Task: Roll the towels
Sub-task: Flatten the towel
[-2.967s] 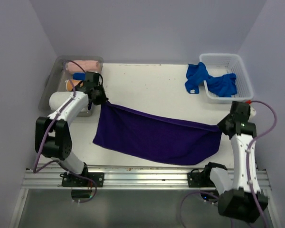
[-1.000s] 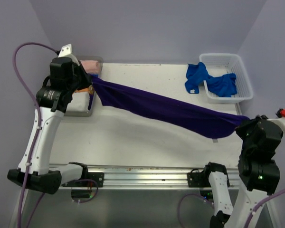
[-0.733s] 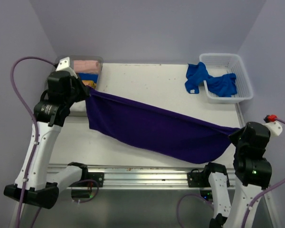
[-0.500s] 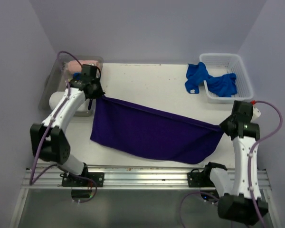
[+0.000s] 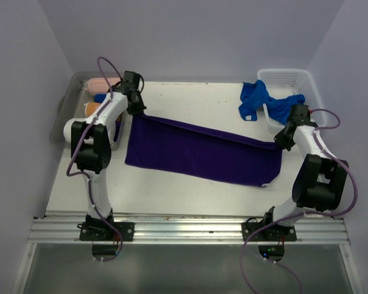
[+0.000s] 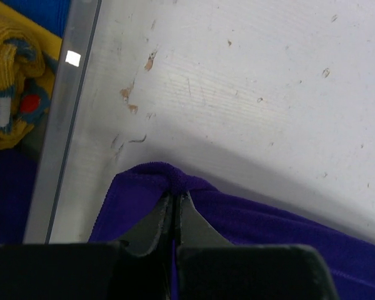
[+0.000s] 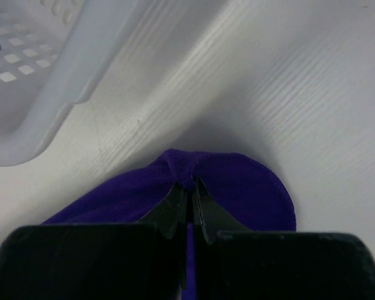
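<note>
A purple towel [image 5: 202, 154] lies spread across the middle of the white table. My left gripper [image 5: 138, 112] is shut on its far left corner [image 6: 169, 178], beside the clear bin. My right gripper [image 5: 280, 141] is shut on its far right corner [image 7: 187, 167], next to the white basket. Both corners are a little above the table surface. Blue towels [image 5: 257, 101] hang over the basket's left rim and lie inside it.
A clear bin [image 5: 73, 110] at the far left holds rolled towels, pink, blue and orange-yellow [image 6: 12, 94]. The white basket [image 5: 310, 82] stands at the far right; its wall shows in the right wrist view [image 7: 44, 81]. A metal rail [image 5: 184, 225] runs along the near edge.
Both arms swung the towel up and stretched it in the air, then brought it down. Now it lies flatter and farther back on the table, both corners still gripped.
</note>
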`<action>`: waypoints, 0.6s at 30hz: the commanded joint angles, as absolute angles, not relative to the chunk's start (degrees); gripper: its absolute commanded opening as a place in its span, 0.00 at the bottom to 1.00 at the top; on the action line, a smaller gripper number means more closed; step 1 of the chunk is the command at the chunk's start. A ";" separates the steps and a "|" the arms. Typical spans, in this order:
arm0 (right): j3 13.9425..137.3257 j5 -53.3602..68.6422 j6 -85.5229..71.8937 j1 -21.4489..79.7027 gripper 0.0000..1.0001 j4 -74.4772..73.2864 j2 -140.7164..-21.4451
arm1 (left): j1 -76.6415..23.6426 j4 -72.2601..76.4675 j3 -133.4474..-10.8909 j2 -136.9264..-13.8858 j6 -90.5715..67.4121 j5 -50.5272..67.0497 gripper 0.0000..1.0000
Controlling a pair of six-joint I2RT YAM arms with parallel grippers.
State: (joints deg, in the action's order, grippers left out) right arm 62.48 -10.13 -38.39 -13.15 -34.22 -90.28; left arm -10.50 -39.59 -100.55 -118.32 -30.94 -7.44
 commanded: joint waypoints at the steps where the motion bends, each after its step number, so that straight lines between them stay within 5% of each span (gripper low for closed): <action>1: 65.21 -9.67 -37.27 -13.27 0.00 -30.59 -89.74 | -9.67 -38.93 -104.58 -120.58 -31.55 -7.74 0.00; 18: 58.01 -5.62 -32.44 -13.45 0.00 -30.06 -81.74 | -8.53 -37.44 -102.40 -116.29 -29.45 -5.54 0.00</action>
